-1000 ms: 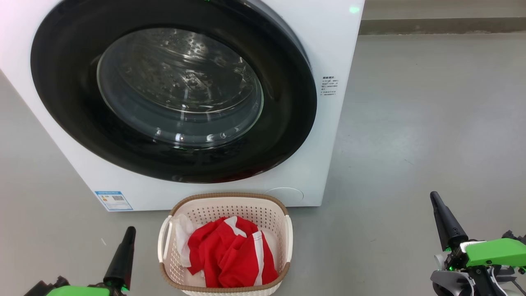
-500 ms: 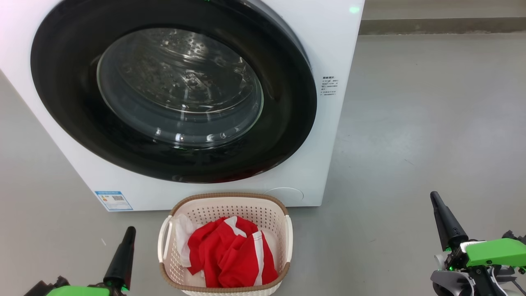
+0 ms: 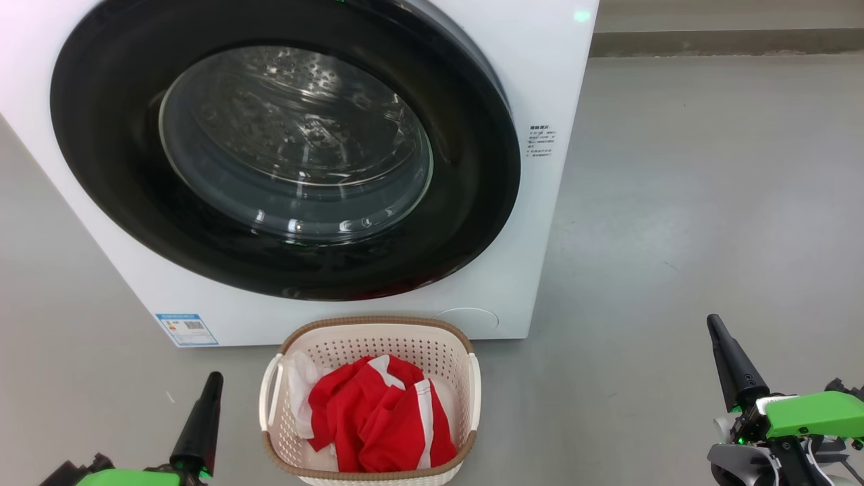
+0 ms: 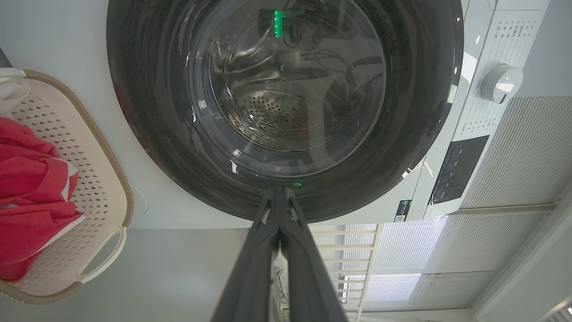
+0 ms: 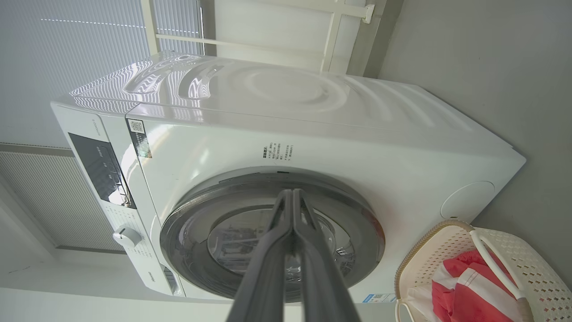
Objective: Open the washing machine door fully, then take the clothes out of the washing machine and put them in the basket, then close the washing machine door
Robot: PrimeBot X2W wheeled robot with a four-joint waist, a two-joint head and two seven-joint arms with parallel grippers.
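Head view: door (image 3: 101, 135) looks shut at 12 o'clock; clothes (image 3: 378, 418) lie in the basket (image 3: 374, 322) at 6. The left pincer (image 3: 212, 381) at 7 and right pincer (image 3: 714, 325) at 4 are closed, empty. If unlatched, the door could swing open.

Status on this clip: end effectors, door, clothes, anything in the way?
Left end effector shut, empty. Right end effector shut, empty. Washing machine door closed; clothes in basket. Nothing in the way.

The left gripper (image 3: 212, 381) rests low on the left, closed tight and pointing up. The right gripper (image 3: 715, 327), likewise closed, leans slightly left.
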